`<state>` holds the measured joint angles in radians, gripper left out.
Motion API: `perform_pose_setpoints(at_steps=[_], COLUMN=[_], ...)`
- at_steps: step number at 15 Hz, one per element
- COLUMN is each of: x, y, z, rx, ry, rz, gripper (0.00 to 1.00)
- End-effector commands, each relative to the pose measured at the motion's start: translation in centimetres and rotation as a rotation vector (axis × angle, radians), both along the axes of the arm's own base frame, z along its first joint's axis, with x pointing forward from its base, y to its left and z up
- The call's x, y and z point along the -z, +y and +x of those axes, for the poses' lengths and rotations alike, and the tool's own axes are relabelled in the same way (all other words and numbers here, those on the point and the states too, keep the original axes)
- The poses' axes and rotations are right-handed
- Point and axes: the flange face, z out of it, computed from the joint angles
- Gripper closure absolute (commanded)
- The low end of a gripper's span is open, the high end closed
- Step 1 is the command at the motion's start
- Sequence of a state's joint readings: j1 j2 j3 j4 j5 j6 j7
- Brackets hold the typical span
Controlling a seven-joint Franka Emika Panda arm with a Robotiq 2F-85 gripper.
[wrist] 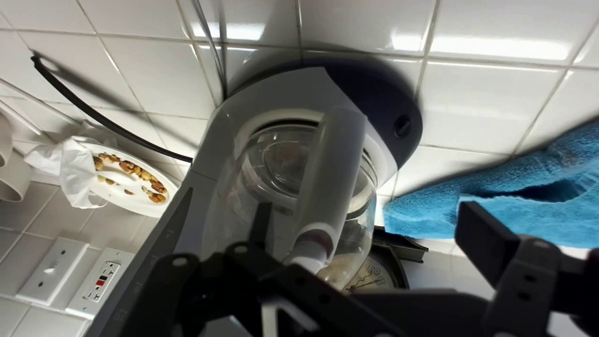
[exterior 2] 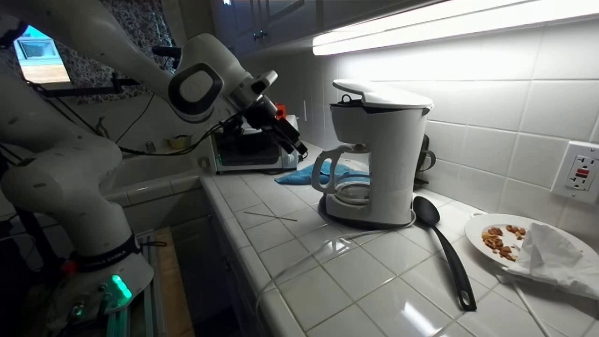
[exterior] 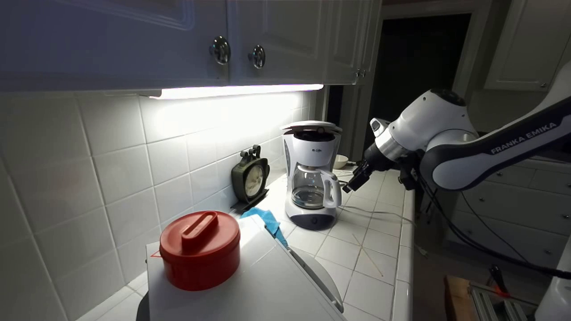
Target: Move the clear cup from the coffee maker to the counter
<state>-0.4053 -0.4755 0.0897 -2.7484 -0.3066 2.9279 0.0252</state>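
Observation:
The clear cup [exterior: 308,186] is a glass carafe with a pale handle. It sits upright in the white coffee maker [exterior: 313,149] with a dark base, and its handle sticks out on the gripper's side. Both also show in an exterior view, the cup [exterior 2: 352,191] partly hidden behind its handle and the coffee maker [exterior 2: 395,164]. The coffee maker stands on the white tiled counter [exterior 2: 337,285]. My gripper [exterior: 349,187] is open and empty, just off the handle. In the wrist view the gripper [wrist: 374,231] has its fingers wide apart; the cup's handle [wrist: 334,159] appears between them, nearer the left finger.
A blue cloth [wrist: 491,187] and a dark clock [exterior: 252,178] are beside the coffee maker. A red-lidded container [exterior: 200,249] stands on a white appliance [exterior: 258,285]. A power cord [exterior 2: 304,262], black spoon [exterior 2: 449,252] and plate of nuts [exterior 2: 482,224] lie on the counter.

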Motion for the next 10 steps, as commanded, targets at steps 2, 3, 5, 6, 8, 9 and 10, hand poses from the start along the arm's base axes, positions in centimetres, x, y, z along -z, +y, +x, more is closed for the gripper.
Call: perform_pose_setpoints(at_steps=[2, 3, 5, 6, 8, 9, 10], x=[1.0, 1.2, 2.0, 2.4, 3.1, 3.3, 3.5], y=[0.0, -0.1, -0.1, -0.1, -0.3, -0.5, -0.8], z=[0.8, 1.0, 1.4, 1.5, 1.6, 1.5, 1.4], rx=[0.02, 0.025, 0.041, 0.05, 0.068, 0.078, 0.091], ry=[-0.065, -0.081, -0.101, -0.102, -0.094, -0.088, -0.083], rz=[0.016, 0.029, 0.066, 0.075, 0.082, 0.079, 0.072], gripper=[0.0, 0.0, 0.0, 0.0, 0.0, 0.0, 0.0])
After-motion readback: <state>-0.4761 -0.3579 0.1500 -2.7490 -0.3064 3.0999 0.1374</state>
